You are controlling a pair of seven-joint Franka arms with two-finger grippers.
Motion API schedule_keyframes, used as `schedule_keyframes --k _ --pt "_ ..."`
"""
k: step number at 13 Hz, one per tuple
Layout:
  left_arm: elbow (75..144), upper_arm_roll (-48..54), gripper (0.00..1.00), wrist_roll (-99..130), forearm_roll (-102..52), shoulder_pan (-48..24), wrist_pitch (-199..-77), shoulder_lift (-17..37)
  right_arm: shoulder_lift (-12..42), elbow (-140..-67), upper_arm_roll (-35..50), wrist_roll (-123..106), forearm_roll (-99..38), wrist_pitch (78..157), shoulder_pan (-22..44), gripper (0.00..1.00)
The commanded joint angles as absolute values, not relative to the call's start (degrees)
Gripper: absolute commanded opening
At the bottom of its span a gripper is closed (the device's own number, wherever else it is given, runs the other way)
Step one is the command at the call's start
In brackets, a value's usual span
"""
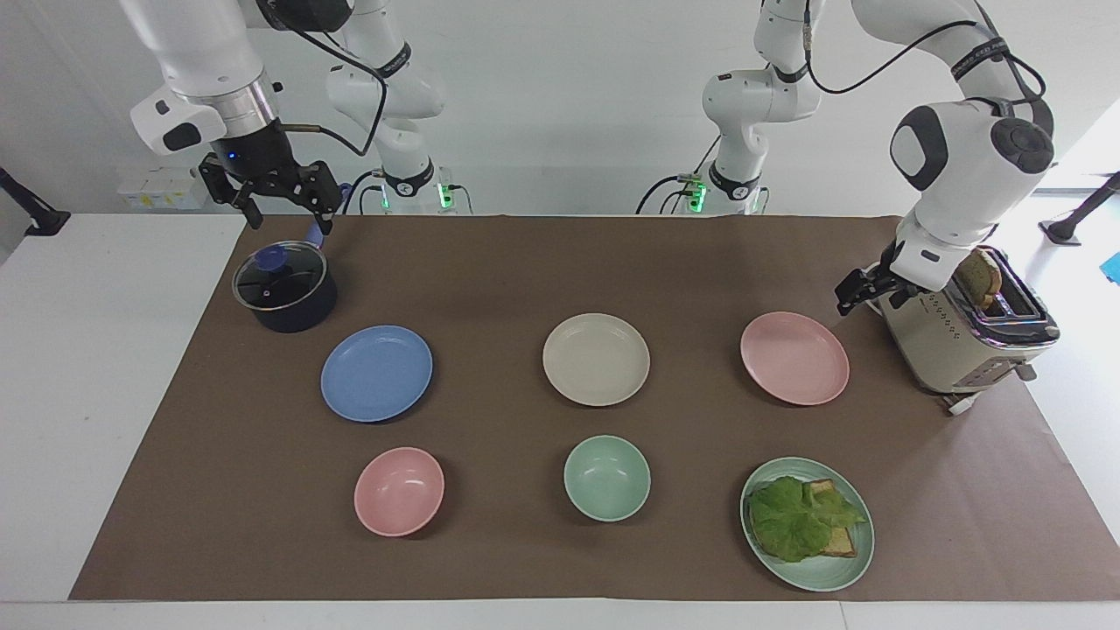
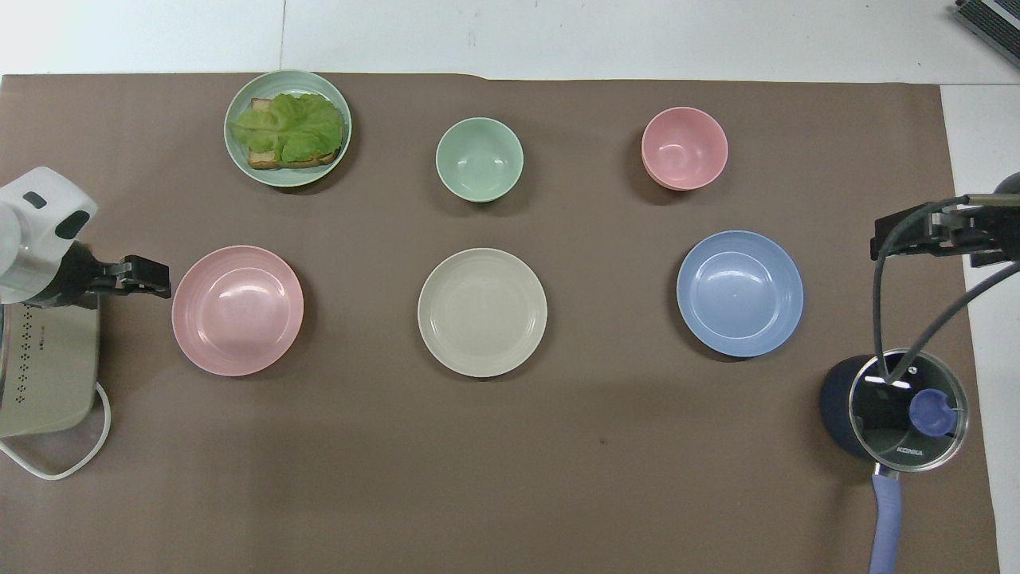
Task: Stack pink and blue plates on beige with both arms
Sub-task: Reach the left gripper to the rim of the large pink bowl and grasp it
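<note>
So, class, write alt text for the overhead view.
Pink plate, beige plate and blue plate lie in a row on a brown mat, unstacked. The left end effector is beside the pink plate; the right end effector waits above a lidded pot.
</note>
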State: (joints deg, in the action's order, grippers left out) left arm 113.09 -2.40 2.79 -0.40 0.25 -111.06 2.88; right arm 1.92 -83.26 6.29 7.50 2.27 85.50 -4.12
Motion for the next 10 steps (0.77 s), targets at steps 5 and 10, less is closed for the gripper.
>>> schedule_keyframes --k 5,10 --pt "121.6 -2.0 1.00 5.3 0.3 3.9 -122.9 8.6 1.6 -83.6 6.2 6.0 0.9 85.8 -4.7 1.00" --pt "122.0 -1.9 0.63 11.2 0.3 2.8 -122.2 10.1 1.0 -84.6 6.1 6.7 1.0 86.0 -4.6 1.00"
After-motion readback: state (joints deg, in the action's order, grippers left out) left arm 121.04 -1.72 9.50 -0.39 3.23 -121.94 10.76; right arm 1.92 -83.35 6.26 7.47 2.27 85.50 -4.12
